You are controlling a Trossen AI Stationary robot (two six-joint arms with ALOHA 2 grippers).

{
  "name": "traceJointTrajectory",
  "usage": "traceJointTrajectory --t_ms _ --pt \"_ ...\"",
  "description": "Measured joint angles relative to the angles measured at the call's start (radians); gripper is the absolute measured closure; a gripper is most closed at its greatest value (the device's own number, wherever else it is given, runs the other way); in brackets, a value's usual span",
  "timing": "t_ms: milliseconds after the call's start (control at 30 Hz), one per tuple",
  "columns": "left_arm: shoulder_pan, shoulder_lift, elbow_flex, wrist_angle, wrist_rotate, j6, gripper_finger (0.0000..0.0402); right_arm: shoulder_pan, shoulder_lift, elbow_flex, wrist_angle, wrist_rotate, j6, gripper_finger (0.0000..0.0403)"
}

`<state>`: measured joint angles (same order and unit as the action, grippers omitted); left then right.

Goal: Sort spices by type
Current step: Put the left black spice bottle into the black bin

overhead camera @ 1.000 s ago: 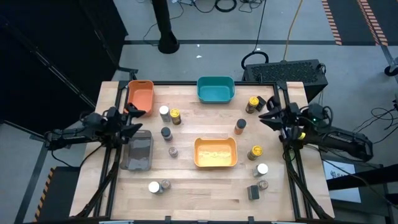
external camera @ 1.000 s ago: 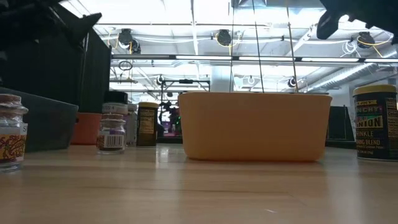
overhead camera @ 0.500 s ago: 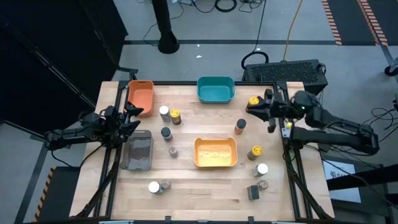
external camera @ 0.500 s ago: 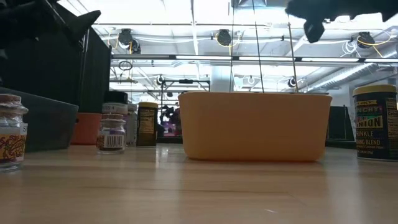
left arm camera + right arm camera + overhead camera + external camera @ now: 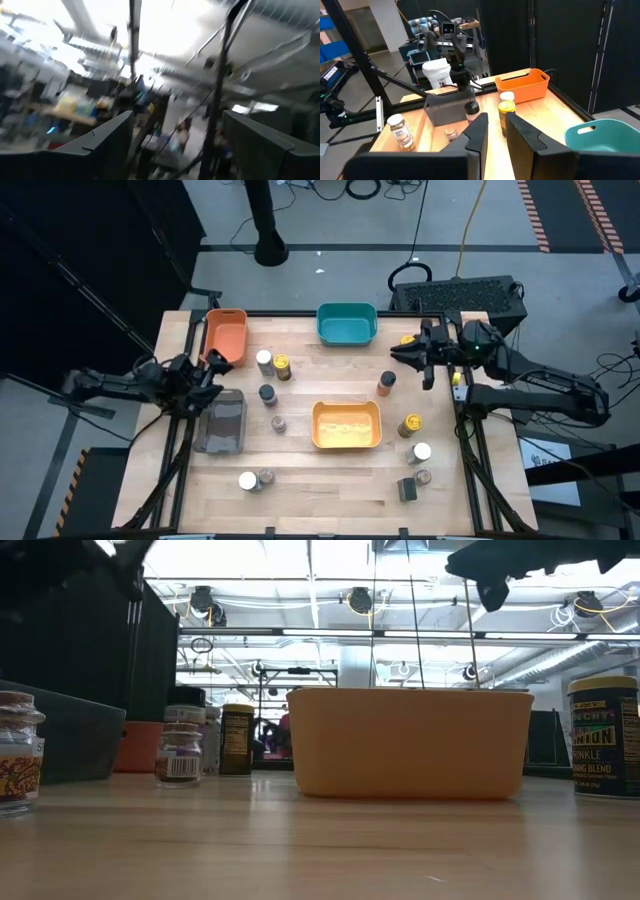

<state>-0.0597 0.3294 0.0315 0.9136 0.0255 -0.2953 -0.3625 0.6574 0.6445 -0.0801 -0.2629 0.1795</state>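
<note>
Spice jars stand scattered over the wooden table (image 5: 330,480), none in a bin and none held. Our right gripper (image 5: 400,355) has its fingers (image 5: 477,132) pressed nearly together on nothing, hanging above the table's far right part, near a yellow-lidded jar (image 5: 407,341) and a dark-lidded jar (image 5: 386,383). Farther out sit the yellow bin (image 5: 346,425) and teal bin (image 5: 347,323). Our left gripper (image 5: 213,370) is spread wide between the orange bin (image 5: 226,333) and grey bin (image 5: 222,421).

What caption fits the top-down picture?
Spice jars dot a wooden table around four bins; left gripper open, right gripper shut.
</note>
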Motion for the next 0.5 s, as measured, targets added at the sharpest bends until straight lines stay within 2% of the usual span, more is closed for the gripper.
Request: traceJointTrajectory --t_ms 167,267,400,500 --pt "-0.01 0.052 0.0 0.181 0.017 -0.037 0.0093 -0.011 0.0 0.0 -0.001 0.0 -0.006 0.0351" --pt "-0.01 0.051 0.0 0.236 -0.019 -0.037 0.0093 -0.011 0.0 0.0 -0.007 0.0 -0.008 0.0351" --pt "-0.01 0.051 0.0 0.25 -0.02 -0.019 0.0093 -0.011 0.0 0.0 -0.012 0.0 -0.012 0.0351" --pt "-0.008 0.05 0.01 0.249 -0.022 0.069 0.0093 -0.011 0.0 0.0 -0.011 0.0 -0.016 0.0351"
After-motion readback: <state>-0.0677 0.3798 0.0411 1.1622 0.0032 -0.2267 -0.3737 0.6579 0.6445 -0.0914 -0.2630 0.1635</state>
